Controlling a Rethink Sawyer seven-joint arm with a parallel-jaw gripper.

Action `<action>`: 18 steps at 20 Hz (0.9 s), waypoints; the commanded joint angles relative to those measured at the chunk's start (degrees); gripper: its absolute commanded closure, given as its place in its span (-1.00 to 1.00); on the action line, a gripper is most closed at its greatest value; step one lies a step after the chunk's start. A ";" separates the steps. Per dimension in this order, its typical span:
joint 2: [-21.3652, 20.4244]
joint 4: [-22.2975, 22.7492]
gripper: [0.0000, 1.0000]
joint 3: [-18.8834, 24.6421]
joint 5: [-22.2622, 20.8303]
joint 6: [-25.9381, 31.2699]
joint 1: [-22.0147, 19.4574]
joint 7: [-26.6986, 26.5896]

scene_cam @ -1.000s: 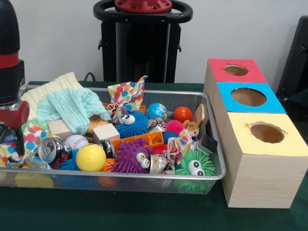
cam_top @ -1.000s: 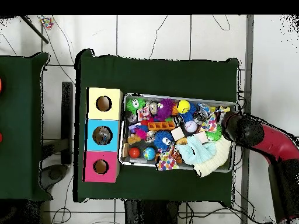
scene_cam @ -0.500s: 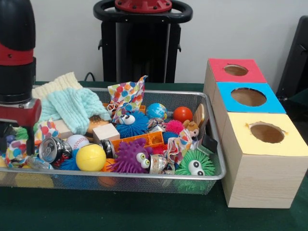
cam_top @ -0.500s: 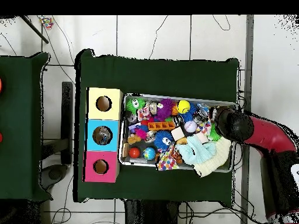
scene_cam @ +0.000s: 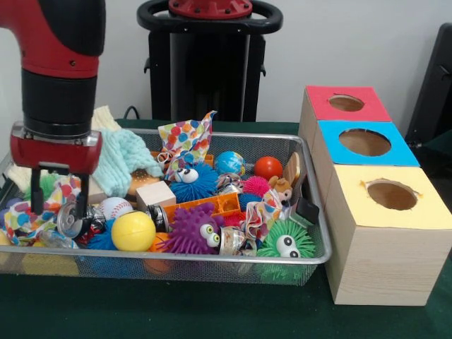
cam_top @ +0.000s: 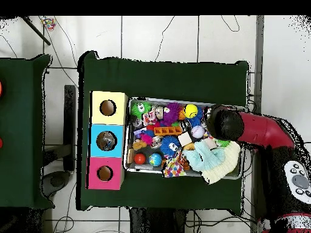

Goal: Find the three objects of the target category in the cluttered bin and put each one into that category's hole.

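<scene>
Silver wire mesh forms the cluttered bin (scene_cam: 311,256), a shallow tray with a rounded metal rim sitting on the dark green tabletop (scene_cam: 212,311), just beside three wooden boxes. Since a second ago the red and black arm has swung in from the tray's end and now stands over the contents; the pincer (scene_cam: 58,205) hangs with its two dark fingers (scene_cam: 35,189) spread apart, holding nothing, tips just above or touching a crushed metal can (scene_cam: 73,219) and a polka-dot cloth (scene_cam: 28,212). Contact cannot be confirmed from either view. Judgement: the search is only starting, with no object visibly lifted out, and the arm looks set for a first pick at that end. The boxes carry a red top (scene_cam: 346,103), a blue top (scene_cam: 365,143) and a yellow top (scene_cam: 393,195), each cut with a round hole; the yellow one's edge looks ragged. Contents are mixed: soft knitted pieces in mint and cream (scene_cam: 120,152), a smooth yellow ball (scene_cam: 133,231), a stitched baseball (scene_cam: 111,207), a plain wooden cube (scene_cam: 155,194), spiky rubber creatures with googly eyes in purple (scene_cam: 191,229), blue (scene_cam: 192,180) and green (scene_cam: 286,241), a glossy orange ball (scene_cam: 268,167) and a small globe ball (scene_cam: 230,163). Things overlap heavily, so a clean grasp may need nudging neighbours aside.
</scene>
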 commanded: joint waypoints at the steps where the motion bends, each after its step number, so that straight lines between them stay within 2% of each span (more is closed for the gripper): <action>1: 2.28 1.50 -1.00 -1.73 1.68 6.94 2.94 7.19; 8: 3.47 2.71 -1.00 -3.22 3.67 3.51 7.18 11.13; 12: 4.02 7.30 -1.00 1.79 5.45 -4.58 3.47 9.49; 18: 5.80 6.60 -1.00 1.21 4.96 -6.68 2.93 7.28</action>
